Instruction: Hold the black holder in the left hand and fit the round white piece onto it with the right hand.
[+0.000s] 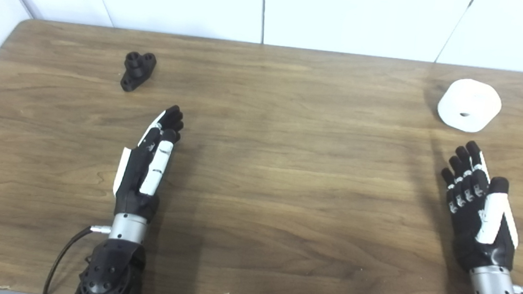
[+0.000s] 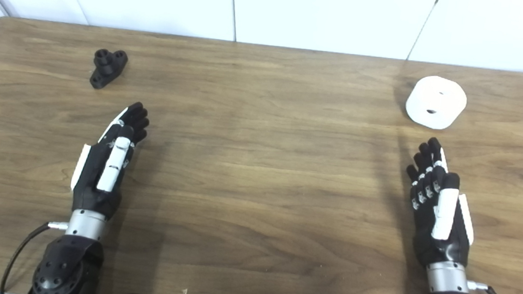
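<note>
Awaiting pickup: left robot hand (image 1: 146,165) and right robot hand (image 1: 478,208) both spread, empty.
Black holder (image 1: 138,71) looks rigid, light; grip its base. Round white piece (image 1: 469,105) looks stiff; grasp its rim.

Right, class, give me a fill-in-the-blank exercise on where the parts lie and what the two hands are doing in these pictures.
1. The black holder lies on the wooden table, beyond the ____ hand.
2. The round white piece lies beyond the right hand, toward the table's far ____ corner.
3. The left hand holds ____, its fingers stretched out.
4. Both hands are ____, neither touching a part.

Missing words: left; right; nothing; open
</note>
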You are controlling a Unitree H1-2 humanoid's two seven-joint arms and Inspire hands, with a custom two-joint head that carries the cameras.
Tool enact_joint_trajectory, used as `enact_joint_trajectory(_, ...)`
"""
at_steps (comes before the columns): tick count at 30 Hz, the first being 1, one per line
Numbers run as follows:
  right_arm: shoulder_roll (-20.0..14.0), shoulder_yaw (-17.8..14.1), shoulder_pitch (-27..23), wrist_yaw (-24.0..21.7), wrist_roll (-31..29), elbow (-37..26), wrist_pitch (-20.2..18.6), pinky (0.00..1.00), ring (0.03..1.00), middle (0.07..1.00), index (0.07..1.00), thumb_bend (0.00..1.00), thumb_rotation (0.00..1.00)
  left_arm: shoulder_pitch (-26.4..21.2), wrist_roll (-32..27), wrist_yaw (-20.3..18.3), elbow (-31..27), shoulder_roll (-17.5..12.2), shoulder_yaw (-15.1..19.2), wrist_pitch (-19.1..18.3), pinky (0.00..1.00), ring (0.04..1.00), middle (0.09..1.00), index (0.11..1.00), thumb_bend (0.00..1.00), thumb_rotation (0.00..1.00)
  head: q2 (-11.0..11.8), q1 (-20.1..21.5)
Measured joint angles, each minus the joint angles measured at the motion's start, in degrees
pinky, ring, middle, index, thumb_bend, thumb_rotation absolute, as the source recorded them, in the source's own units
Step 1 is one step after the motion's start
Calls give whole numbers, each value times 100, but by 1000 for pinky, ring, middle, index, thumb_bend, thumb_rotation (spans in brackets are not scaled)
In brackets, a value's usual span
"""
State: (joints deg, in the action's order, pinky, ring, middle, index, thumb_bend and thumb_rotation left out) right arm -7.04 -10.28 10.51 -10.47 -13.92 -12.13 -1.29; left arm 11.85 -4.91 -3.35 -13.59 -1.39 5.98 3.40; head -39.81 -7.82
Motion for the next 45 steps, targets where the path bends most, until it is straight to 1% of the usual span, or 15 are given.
enact_joint_trajectory(11, 0, 1, 0, 0, -3, 0, -1, 1000, 1000, 994, 984, 653, 1000, 0, -7, 5, 0, 0, 7, 0, 940, 920, 909, 897, 496, 707, 18, 9)
enact_joint_trajectory(18, 0, 0, 0, -1, -1, 10, 17, 1000, 1000, 990, 984, 648, 1000, 0, -1, 5, 0, 1, 1, 0, 950, 929, 914, 900, 509, 710, 88, -61)
enact_joint_trajectory(20, -1, -1, 0, -8, -2, 29, 48, 1000, 1000, 988, 986, 623, 1000, 0, 9, 13, 5, 3, -5, 0, 946, 922, 905, 887, 507, 711, 201, -227)
enact_joint_trajectory(22, -1, -6, -2, -18, -4, 92, 153, 1000, 1000, 980, 980, 610, 1000, 0, 90, 49, 18, 6, -22, 0, 947, 922, 904, 882, 506, 742, 307, -430)
enact_joint_trajectory(23, -1, -10, -2, -24, -5, 110, 191, 1000, 999, 978, 981, 607, 1000, 0, 156, 60, 33, 8, -34, 0, 952, 924, 905, 883, 503, 747, 308, -431)
enact_joint_trajectory(26, -6, -15, -9, -40, -6, 131, 213, 1000, 1000, 984, 990, 631, 1000, 1, 228, 81, 116, 22, -82, 34, 950, 933, 913, 884, 472, 727, 395, -588)
enact_joint_trajectory(29, -15, -19, -23, -75, -6, 181, 246, 1000, 1000, 993, 992, 672, 1000, 2, 256, 111, 141, 56, -112, 95, 919, 913, 902, 879, 460, 700, 483, -703)
enact_joint_trajectory(31, -28, -27, -47, -118, -16, 247, 296, 1000, 1000, 991, 996, 680, 1000, 4, 279, 133, 192, 71, -142, 169, 922, 915, 904, 879, 487, 703, 588, -834)
enact_joint_trajectory(34, -75, -49, -74, -128, -28, 311, 386, 1000, 1000, 988, 993, 669, 1000, -2, 385, 176, 218, 81, -189, 202, 929, 920, 912, 886, 516, 717, 895, -1150)
enact_joint_trajectory(35, -122, -45, -73, -128, -30, 324, 393, 1000, 1000, 989, 990, 656, 1000, -6, 403, 197, 226, 81, -205, 202, 934, 920, 916, 890, 529, 723, 923, -1177)
enact_joint_trajectory(37, -212, -53, -55, -120, -36, 342, 395, 1000, 1000, 996, 995, 663, 1000, -10, 430, 218, 253, 81, -228, 215, 933, 923, 921, 894, 546, 726, 1133, -1361)
enact_joint_trajectory(39, -274, -50, -38, -122, -51, 360, 428, 1000, 1000, 1000, 999, 677, 1000, -16, 466, 229, 303, 82, -262, 276, 934, 928, 924, 898, 557, 722, 1134, -1362)
enact_joint_trajectory(40, -297, -44, -42, -133, -65, 384, 473, 1000, 1000, 1000, 1000, 701, 1000, -19, 479, 231, 320, 85, -278, 336, 937, 931, 926, 901, 558, 721, 1230, -1432)
enact_joint_trajectory(43, -382, -51, -120, -167, -98, 544, 716, 1000, 1000, 995, 992, 669, 1000, -34, 507, 244, 357, 101, -313, 470, 944, 935, 926, 902, 568, 725, 1397, -1573)
enact_joint_trajectory(45, -416, -62, -172, -170, -134, 655, 872, 1000, 1000, 990, 992, 658, 1000, -48, 532, 265, 383, 111, -321, 502, 950, 941, 924, 899, 572, 729, 1424, -1591)
